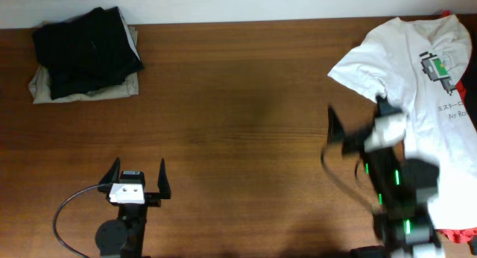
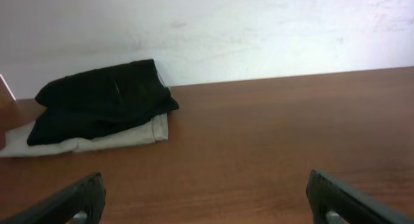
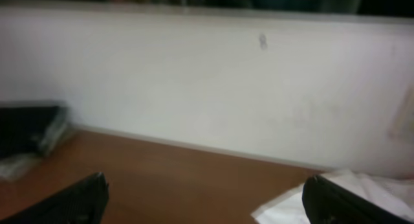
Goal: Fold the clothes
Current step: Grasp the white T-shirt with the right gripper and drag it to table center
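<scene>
The white T-shirt (image 1: pixel 417 86) with a green-and-grey robot graphic and dark text lies spread at the table's far right, part of it running off the frame. Its sleeve edge shows in the right wrist view (image 3: pixel 304 208). My right gripper (image 1: pixel 358 116) is open and empty, its fingers at the shirt's left sleeve edge, one finger over the cloth. My left gripper (image 1: pixel 139 174) is open and empty over bare wood near the front left, far from the shirt. Its fingers show in the left wrist view (image 2: pixel 207 198).
A black folded garment (image 1: pixel 88 43) lies on a beige folded one (image 1: pixel 82 88) at the back left, also in the left wrist view (image 2: pixel 103 101). A red shirt (image 1: pixel 456 234) peeks out under the white shirt's edge. A white wall (image 3: pixel 207 88) runs behind the table.
</scene>
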You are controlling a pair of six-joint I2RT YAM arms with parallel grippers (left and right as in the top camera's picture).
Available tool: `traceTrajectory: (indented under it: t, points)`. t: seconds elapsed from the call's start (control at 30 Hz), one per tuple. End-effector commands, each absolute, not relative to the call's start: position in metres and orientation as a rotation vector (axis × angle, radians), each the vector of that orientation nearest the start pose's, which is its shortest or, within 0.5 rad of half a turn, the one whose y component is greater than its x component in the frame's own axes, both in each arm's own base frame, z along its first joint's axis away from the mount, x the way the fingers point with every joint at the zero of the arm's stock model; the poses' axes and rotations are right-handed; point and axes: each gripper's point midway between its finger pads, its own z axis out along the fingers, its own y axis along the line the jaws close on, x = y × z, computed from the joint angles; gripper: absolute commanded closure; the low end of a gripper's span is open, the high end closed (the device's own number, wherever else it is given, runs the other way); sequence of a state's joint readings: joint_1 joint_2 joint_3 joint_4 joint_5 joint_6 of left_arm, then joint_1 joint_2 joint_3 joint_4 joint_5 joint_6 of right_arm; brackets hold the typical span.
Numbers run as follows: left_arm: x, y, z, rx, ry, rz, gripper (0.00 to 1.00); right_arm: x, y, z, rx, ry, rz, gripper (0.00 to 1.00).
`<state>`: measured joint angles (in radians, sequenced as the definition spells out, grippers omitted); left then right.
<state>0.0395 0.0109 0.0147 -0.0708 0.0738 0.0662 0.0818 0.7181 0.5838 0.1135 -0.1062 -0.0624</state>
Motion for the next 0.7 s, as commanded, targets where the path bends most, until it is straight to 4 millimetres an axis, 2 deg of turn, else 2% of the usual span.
traceTrajectory:
  t: [0.0, 0.03, 0.1, 0.13, 0.17, 0.23, 0.33, 0.47, 0.57, 0.67]
  points:
    - [0.246, -0.006, 0.158, 0.104, 1.639, 0.023, 0.01, 0.404, 0.020, 0.293, -0.164, 1.830, -0.039, 0.01]
    - [0.246, -0.006, 0.158, 0.104, 1.639, 0.023, 0.01, 0.447, 0.012, 0.274, -0.155, 2.002, -0.049, 0.01]
    - [0.246, -0.006, 0.158, 0.104, 1.639, 0.023, 0.01, 0.497, -0.005, 0.245, -0.128, 2.214, -0.069, 0.01]
    - [0.246, -0.006, 0.158, 0.104, 1.639, 0.023, 0.01, 0.511, -0.010, 0.236, -0.145, 2.251, -0.085, 0.01]
    - [0.246, -0.006, 0.158, 0.104, 1.639, 0.023, 0.01, 0.531, -0.022, 0.216, -0.159, 2.295, -0.125, 0.01]
    - [0.246, -0.006, 0.158, 0.104, 1.639, 0.023, 0.01, 0.552, -0.042, 0.172, -0.148, 2.375, -0.153, 0.01]
    - [0.246, -0.006, 0.158, 0.104, 1.639, 0.023, 0.01, 0.559, -0.052, 0.107, -0.135, 2.487, -0.147, 0.01]
    - [0.246, -0.006, 0.158, 0.104, 1.639, 0.023, 0.01, 0.555, -0.048, 0.046, -0.150, 2.597, -0.103, 0.01]
    - [0.246, -0.006, 0.158, 0.104, 1.639, 0.023, 0.01, 0.551, -0.032, 0.020, -0.181, 2.641, 0.022, 0.01]
    - [0.246, -0.006, 0.158, 0.104, 1.639, 0.023, 0.01, 0.548, -0.029, 0.006, -0.171, 2.666, 0.050, 0.01]
